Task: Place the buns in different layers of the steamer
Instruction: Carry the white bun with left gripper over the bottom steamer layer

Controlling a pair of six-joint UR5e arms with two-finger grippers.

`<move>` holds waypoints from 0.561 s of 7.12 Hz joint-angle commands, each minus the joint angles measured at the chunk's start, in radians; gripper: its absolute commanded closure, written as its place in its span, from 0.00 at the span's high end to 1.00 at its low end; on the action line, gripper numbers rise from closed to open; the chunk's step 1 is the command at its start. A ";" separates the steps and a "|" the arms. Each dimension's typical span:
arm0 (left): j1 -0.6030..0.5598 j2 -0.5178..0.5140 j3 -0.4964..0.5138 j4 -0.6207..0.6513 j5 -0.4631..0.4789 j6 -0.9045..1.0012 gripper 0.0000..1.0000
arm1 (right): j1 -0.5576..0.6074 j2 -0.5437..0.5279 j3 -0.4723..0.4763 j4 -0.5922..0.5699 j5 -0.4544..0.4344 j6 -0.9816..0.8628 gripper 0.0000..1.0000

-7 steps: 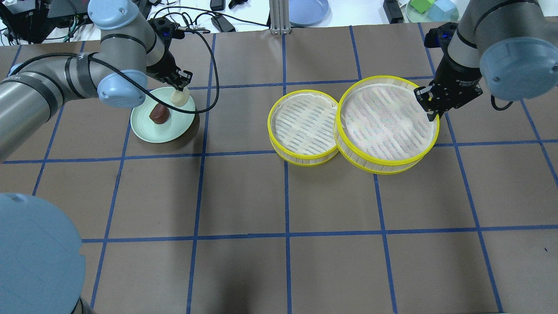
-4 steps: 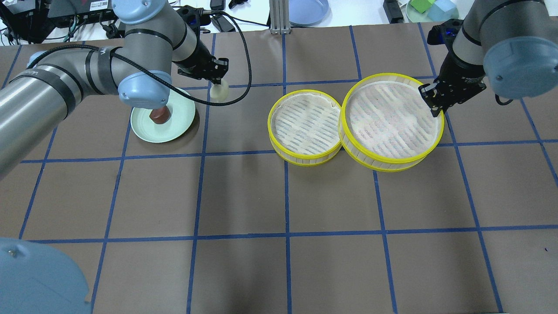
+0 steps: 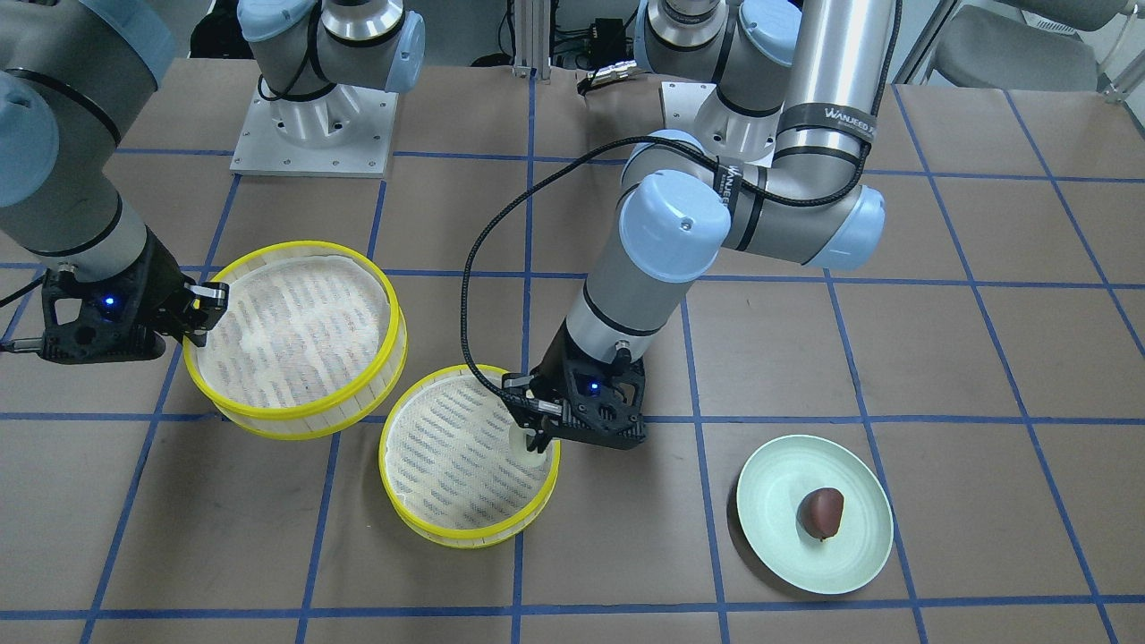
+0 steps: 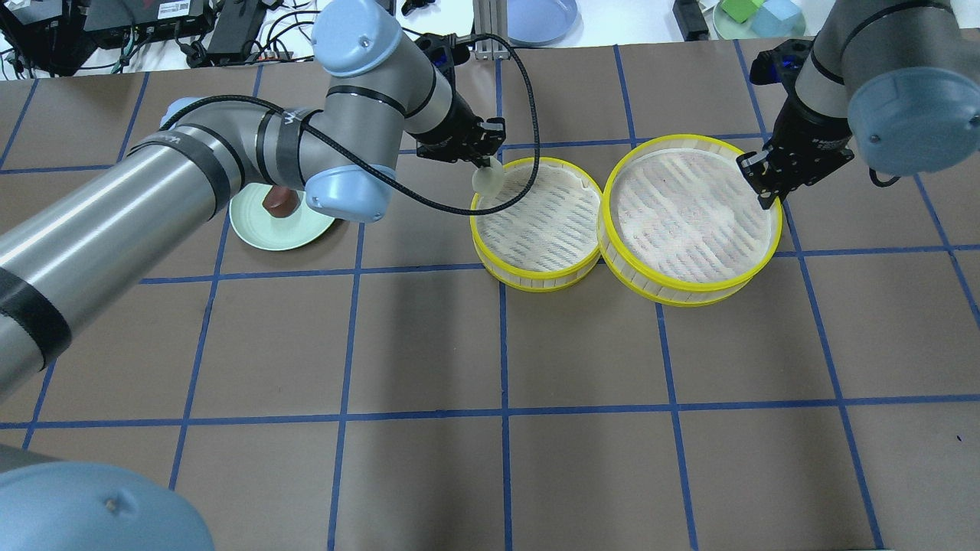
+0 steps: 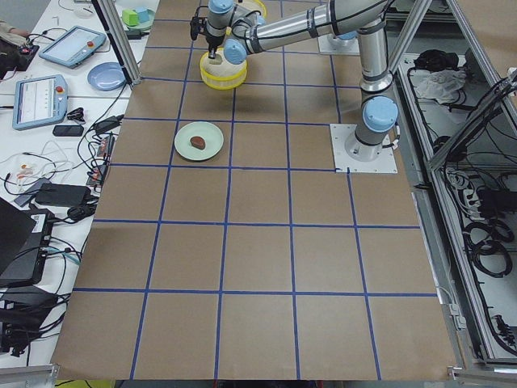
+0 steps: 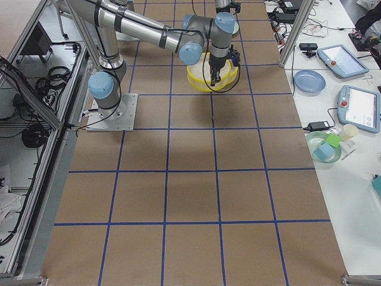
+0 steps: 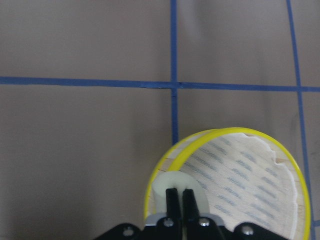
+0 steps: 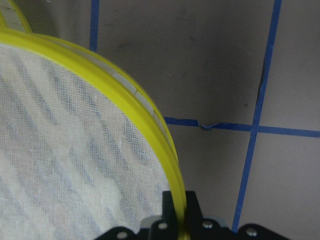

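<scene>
My left gripper point(image 4: 485, 162) is shut on the cream-white bun point(image 4: 488, 180) and holds it over the left edge of the smaller steamer tray point(image 4: 536, 277). The bun also shows in the left wrist view point(image 7: 167, 184) and in the front view point(image 3: 526, 444). The dark reddish-brown bun point(image 3: 821, 512) lies on the pale green plate point(image 3: 766, 478); in the overhead view my left arm partly hides it point(image 4: 277, 200). My right gripper point(image 4: 766, 196) is shut on the yellow rim of the larger steamer tray point(image 4: 689, 289), which sits beside the smaller one. That rim shows in the right wrist view point(image 8: 150, 122).
A blue plate point(image 4: 540, 19), a bowl of coloured blocks point(image 4: 758, 15) and cables lie past the table's far edge. The arm bases point(image 3: 313, 134) stand at the robot's side. My left arm stretches over the plate.
My left gripper carried the white bun off the green plate and rightward to the smaller tray's edge. My right gripper shifted the larger tray slightly right.
</scene>
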 commanded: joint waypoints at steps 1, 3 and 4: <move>-0.048 -0.057 0.000 0.047 -0.038 -0.012 0.00 | -0.001 0.002 0.001 0.007 -0.002 0.000 0.00; -0.066 -0.091 0.000 0.091 -0.051 -0.023 0.32 | -0.001 0.001 0.007 0.027 -0.002 0.000 0.00; -0.066 -0.092 0.001 0.085 -0.054 -0.032 0.99 | -0.001 0.001 0.009 0.021 -0.001 0.001 0.00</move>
